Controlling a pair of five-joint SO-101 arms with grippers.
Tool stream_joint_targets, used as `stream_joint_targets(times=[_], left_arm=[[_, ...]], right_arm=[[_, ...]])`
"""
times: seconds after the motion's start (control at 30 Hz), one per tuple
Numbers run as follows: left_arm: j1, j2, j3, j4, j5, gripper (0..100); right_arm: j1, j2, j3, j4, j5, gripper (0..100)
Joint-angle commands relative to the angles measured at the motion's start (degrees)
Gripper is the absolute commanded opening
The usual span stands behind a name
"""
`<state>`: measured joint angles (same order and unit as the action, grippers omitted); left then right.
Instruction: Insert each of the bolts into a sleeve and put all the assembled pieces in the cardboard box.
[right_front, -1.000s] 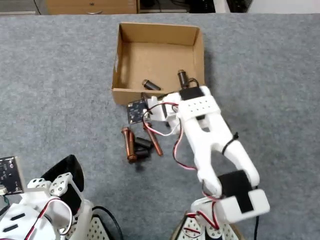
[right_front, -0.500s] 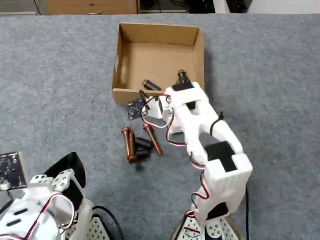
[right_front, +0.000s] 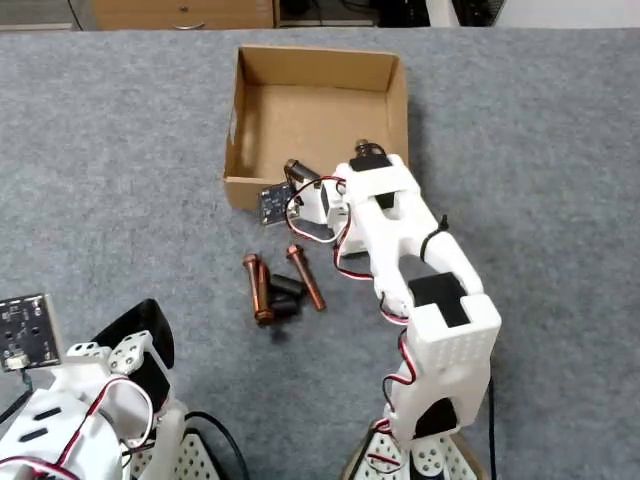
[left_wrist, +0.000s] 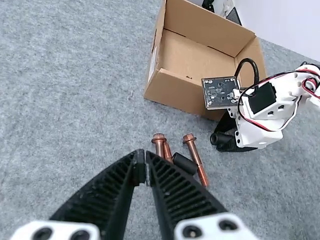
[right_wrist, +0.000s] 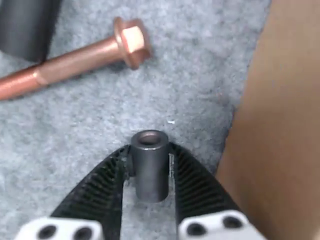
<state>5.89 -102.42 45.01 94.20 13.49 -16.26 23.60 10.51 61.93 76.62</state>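
My right gripper (right_wrist: 150, 167) is shut on a dark sleeve (right_wrist: 150, 172), held upright just above the carpet beside the cardboard box (right_wrist: 285, 125). A copper bolt (right_wrist: 75, 60) lies close ahead of it, with another sleeve (right_wrist: 25, 25) by its shank. In the high view, three bolts (right_front: 258, 290) (right_front: 306, 278) and dark sleeves (right_front: 287, 295) lie in front of the box (right_front: 250, 185). Two assembled pieces (right_front: 301, 170) (right_front: 365, 151) rest inside the box near its front wall. My left gripper (left_wrist: 145, 167) is shut on nothing, back from the bolts (left_wrist: 195, 156) and a sleeve (left_wrist: 183, 162).
Grey carpet covers the table (right_front: 120, 180). The right arm (right_front: 400, 240) stretches from the near edge up to the box's front right corner. The left arm (right_front: 90, 420) sits at the near left corner. Wooden furniture (right_front: 180, 12) stands beyond the far edge.
The right arm has moved down, and its wrist has shifted a little toward the box's front wall. The bolts and sleeves on the carpet have stayed in place.
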Motion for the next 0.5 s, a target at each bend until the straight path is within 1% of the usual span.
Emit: stream_joint_targets(times=[0.0,0.17,0.3,0.47], left_arm=[[-0.35,-0.4,0.09,-1.32,0.0,2],[-0.09,-0.31,0.09,-1.32,0.0,2],[-0.09,0.04,0.09,-1.32,0.0,2],[-0.09,0.04,0.88,-2.02,0.0,2]], right_arm=[[2.24,-2.95,0.04,3.34,0.53,0.1],[2.07,-13.49,0.04,6.42,-5.36,0.1],[2.07,-23.69,0.13,8.44,-7.91,0.1],[2.33,-37.58,0.13,8.35,-16.35,0.1]])
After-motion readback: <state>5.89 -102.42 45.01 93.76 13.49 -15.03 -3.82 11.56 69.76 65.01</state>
